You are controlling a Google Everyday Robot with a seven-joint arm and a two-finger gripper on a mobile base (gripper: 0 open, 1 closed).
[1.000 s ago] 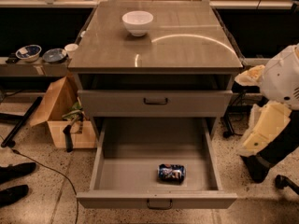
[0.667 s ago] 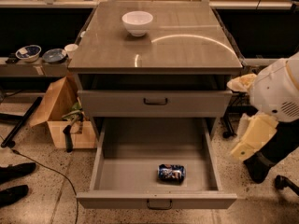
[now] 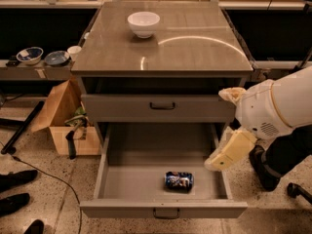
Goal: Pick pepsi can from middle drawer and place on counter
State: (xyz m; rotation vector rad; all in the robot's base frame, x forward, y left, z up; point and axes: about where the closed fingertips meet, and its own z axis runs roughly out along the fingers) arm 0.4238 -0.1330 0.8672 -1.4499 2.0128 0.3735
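The gripper [image 3: 231, 146], cream and white at the end of a white arm, hangs over the right wall of the open middle drawer [image 3: 104, 165], a wide, shallow grey metal tray. The gripper is open.

- Below and to the left of the gripper, the small dark-blue pepsi can [image 3: 179, 180] lies on its side on the drawer floor, near the front wall and apart from the gripper. The drawer's low right wall runs between the two.
- Left of the gripper and level with its upper part is the closed grey drawer front [image 3: 122, 108] with a dark bar handle.
- Above and beyond the gripper spreads the glossy grey-brown counter [image 3: 185, 52], with a round white bowl [image 3: 143, 23] towards its far left.
- Far to the left, a brown cardboard box [image 3: 58, 118] stands on the floor under a side shelf [image 3: 34, 73] carrying two blue bowls [image 3: 30, 55].
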